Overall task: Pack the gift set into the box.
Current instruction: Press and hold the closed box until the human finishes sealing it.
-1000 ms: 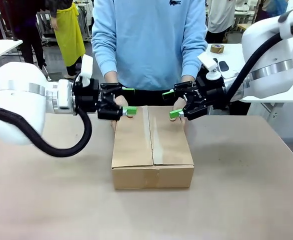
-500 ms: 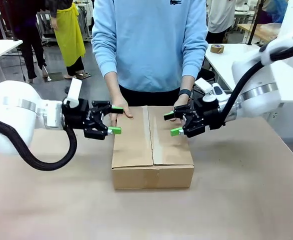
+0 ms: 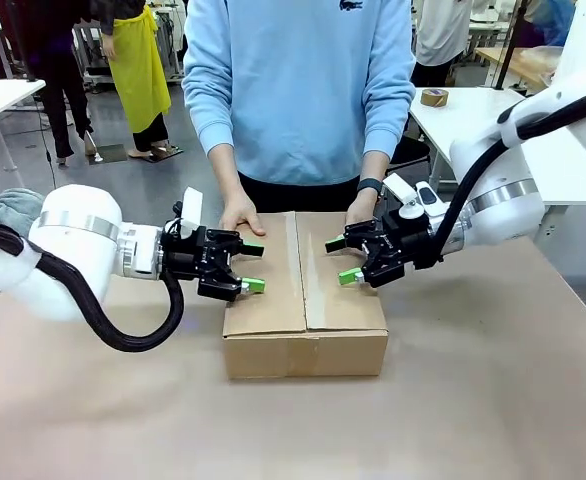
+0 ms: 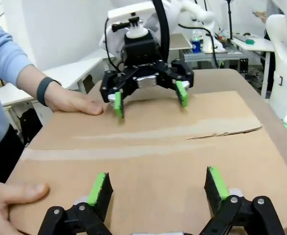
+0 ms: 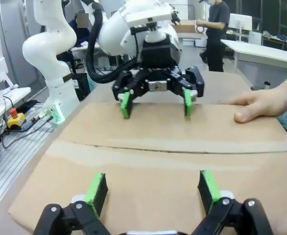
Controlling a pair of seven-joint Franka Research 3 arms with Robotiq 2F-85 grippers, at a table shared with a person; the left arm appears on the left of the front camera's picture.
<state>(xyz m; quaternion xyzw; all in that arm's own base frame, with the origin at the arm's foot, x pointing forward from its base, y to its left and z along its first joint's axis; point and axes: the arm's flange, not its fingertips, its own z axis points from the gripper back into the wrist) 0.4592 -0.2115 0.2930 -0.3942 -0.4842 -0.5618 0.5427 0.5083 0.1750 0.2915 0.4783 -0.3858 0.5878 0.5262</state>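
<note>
Front view showed us the box (image 3: pixel 305 300), a brown cardboard carton, standing on the counter (image 3: pixel 493 400) between the two arms. Its top flaps were folded shut along a taped centre seam, so whatever lay inside was hidden from us. We saw the left tool (image 3: pixel 253 268) hanging over the box's left edge with its jaws spread wide and nothing between them. The right tool (image 3: pixel 342 260) faced it over the box's right half, likewise released and empty; whether any green pad touched the cardboard we could not tell. At the far end of the box a person (image 3: pixel 303 90) in a light blue sweatshirt held it by its two sides, thumbs on the flaps. The hand with the wristwatch (image 3: pixel 360 208) lay just behind the right tool, the other hand (image 3: pixel 241 214) just behind the left tool. From the left wrist we looked along spread fingers (image 4: pixel 100 190) across the flaps to the right tool opposite, with the seam running crosswise between the two. From the right wrist we saw the left tool opposite, equally spread, and a red-capped push button (image 5: pixel 15 117) off to one side. A roll of tape (image 3: pixel 434 97) sat on a white counter well behind the right arm.
</note>
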